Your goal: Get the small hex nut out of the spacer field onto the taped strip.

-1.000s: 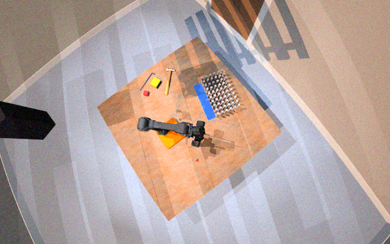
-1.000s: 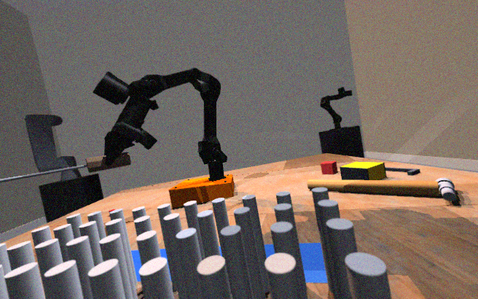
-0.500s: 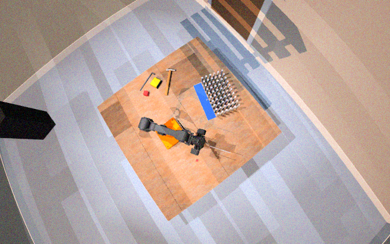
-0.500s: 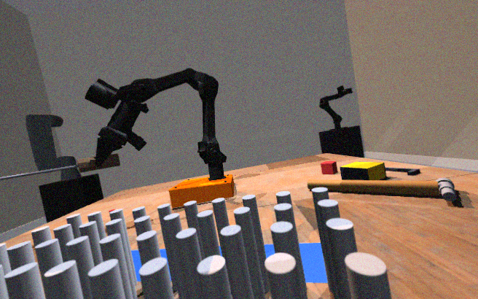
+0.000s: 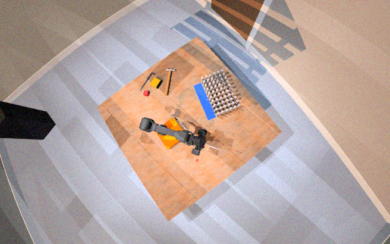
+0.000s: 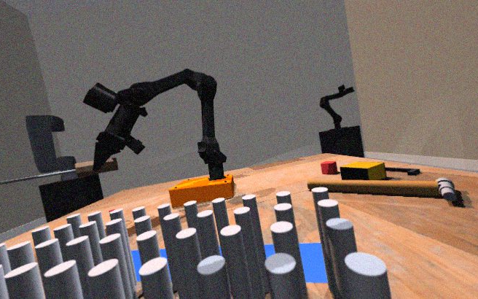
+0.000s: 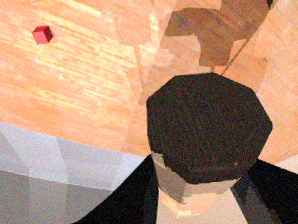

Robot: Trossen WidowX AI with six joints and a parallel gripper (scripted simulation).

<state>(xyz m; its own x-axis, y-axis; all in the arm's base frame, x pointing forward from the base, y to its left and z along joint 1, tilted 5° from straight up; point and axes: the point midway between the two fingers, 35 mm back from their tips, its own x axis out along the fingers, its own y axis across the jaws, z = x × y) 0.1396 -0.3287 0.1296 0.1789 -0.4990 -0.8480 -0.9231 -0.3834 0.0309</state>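
My gripper [image 6: 96, 168] [image 7: 188, 158] is shut on the wooden handle [image 6: 110, 165] [image 7: 210, 125] of the hook tool. It holds the tool in the air, away from the spacers. The tool's thin metal rod [image 5: 219, 148] [image 6: 29, 177] points away from the arm; its tip is out of frame in the exterior view. The grey spacers [image 5: 238, 105] [image 6: 367, 269] stand upright in rows. The blue taped strip [image 5: 201, 92] [image 6: 313, 262] lies in front of them. A tiny pale mark [image 5: 207, 99] on the strip's spacer-side edge looks like the nut, too small to be sure.
A hammer [image 5: 168, 81] [image 6: 374, 187], a black bent rod [image 5: 147, 81] [image 6: 396, 170], a yellow block [image 5: 156, 82] [image 6: 367, 170] and a red block [image 5: 146, 93] [image 6: 328, 167] lie beyond the strip. A small red cube [image 5: 197, 159] [image 7: 42, 35] lies near the arm. The arm's base is orange [image 5: 167, 143] [image 6: 200, 193].
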